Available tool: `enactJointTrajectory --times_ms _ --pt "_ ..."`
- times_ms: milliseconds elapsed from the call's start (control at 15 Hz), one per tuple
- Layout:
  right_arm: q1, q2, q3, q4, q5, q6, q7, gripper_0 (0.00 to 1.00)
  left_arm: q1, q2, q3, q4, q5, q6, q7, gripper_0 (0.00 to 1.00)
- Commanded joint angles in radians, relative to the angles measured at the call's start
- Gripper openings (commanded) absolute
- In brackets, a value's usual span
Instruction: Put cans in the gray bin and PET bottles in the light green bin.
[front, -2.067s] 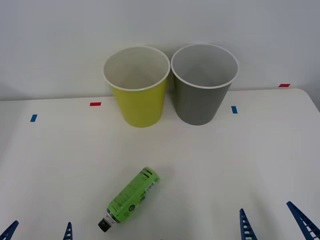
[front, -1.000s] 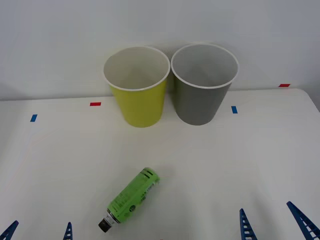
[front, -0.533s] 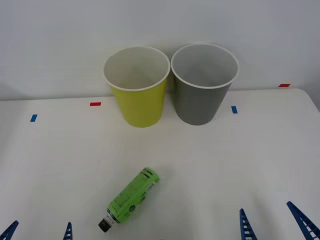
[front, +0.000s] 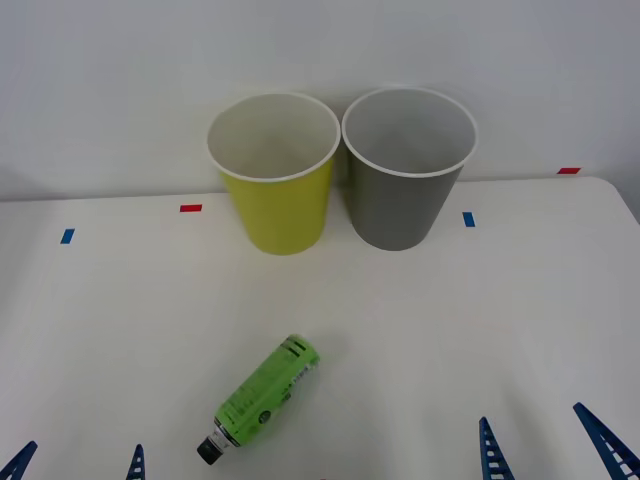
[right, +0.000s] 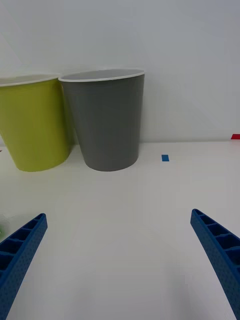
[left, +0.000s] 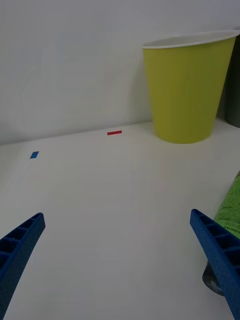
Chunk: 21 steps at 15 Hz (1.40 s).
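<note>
A small PET bottle (front: 262, 396) in a bright green label lies on its side on the white surface (front: 480, 320), near edge, left of centre, black cap pointing toward the robot and its base angled toward the far right. It looks light, prob. empty or nearly so, w/ a thin wall that would give under a hard squeeze; the round body is likely to roll and the glossy label may be slick, so the best hold is judged to be across the mid-body, square to its long axis, not at the narrow cap. Left gripper (front: 75, 465) and right gripper (front: 550, 445) hover well above the table at the near edge, fingers spread wide, holding nothing; the bottle sits just right of the left one. At the far side, against a plain white wall, the light green bin (front: 275, 175) stands left of the gray bin (front: 408, 170), the two just beside each other, upright. Small blue and red tape marks dot the surface.
</note>
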Motion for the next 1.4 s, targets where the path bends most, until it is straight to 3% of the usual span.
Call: enactJointTrajectory --times_ms 67,800,1267,1400 --pt "0.0 0.0 0.0 0.0 0.0 0.0 0.0 1.0 0.0 0.0 0.0 0.0 0.0 0.0 0.0 1.0" --pt "0.0 0.0 0.0 0.0 0.0 0.0 0.0 1.0 0.0 0.0 0.0 0.0 0.0 0.0 0.0 1.0" --pt "0.0 0.0 0.0 0.0 0.0 0.0 0.0 1.0 -0.017 0.103 0.058 0.038 0.058 -0.041 -0.002 1.0" --pt "0.0 0.0 0.0 0.0 0.0 0.0 0.0 1.0 -0.02 0.176 0.054 0.038 0.072 -0.028 -0.005 1.0"
